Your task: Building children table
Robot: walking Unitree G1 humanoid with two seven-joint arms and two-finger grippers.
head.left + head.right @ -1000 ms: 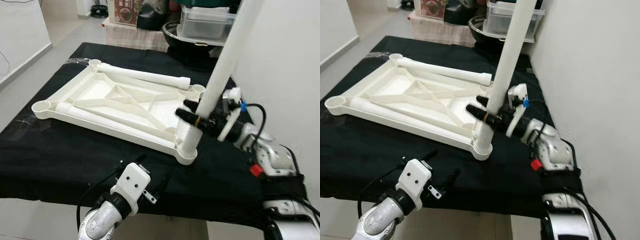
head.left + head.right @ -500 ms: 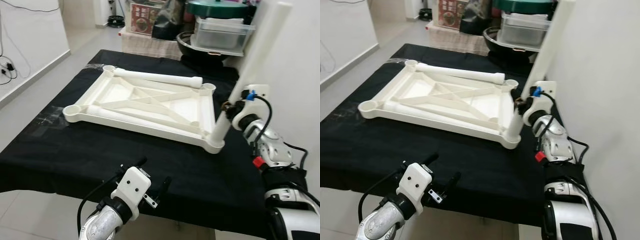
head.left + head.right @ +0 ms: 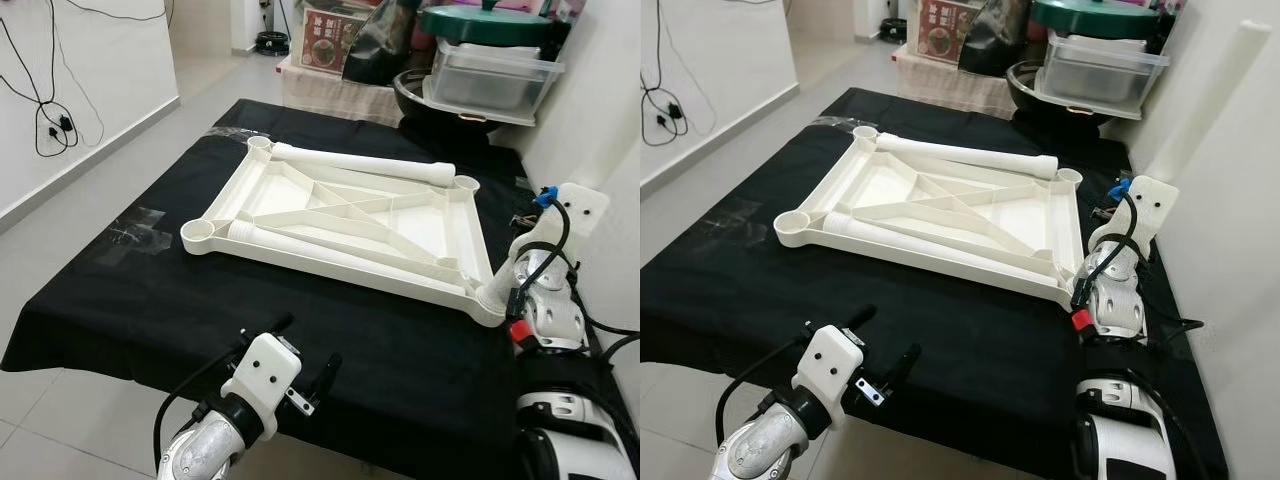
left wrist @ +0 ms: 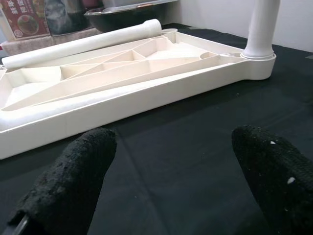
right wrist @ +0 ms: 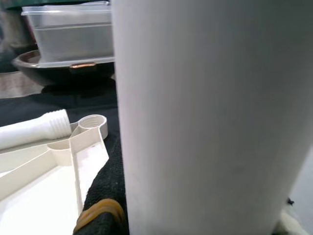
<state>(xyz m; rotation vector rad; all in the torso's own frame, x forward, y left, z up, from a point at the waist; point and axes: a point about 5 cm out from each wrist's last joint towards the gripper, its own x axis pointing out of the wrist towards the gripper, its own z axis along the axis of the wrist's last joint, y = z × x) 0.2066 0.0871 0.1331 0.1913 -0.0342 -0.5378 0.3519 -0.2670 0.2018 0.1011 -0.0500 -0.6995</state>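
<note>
The white table top (image 3: 420, 225) lies upside down on the black cloth (image 3: 130, 300). One white leg (image 3: 360, 163) lies along its far edge and another (image 3: 330, 238) along the near rib. A third leg (image 3: 1215, 95) stands tilted in the near right corner socket (image 3: 497, 297). My right gripper (image 3: 1105, 255) is shut on this leg just above the socket; in the right wrist view the leg (image 5: 210, 122) is very close, beside one black finger (image 5: 100, 220). My left gripper (image 3: 300, 370) hangs low at the table's front edge, open, fingertips (image 4: 83, 171) apart with nothing between them.
A clear box with a dark green lid (image 3: 490, 65) sits on a black bowl behind the table, beside a red carton (image 3: 335, 40). A white wall (image 3: 600, 130) stands close on the right. Tape (image 3: 135, 225) marks the cloth at the left; open floor lies beyond.
The whole picture has shifted, so the camera has moved. My right wrist has swung level around the standing leg, which stays in its corner socket. The left gripper has not moved.
</note>
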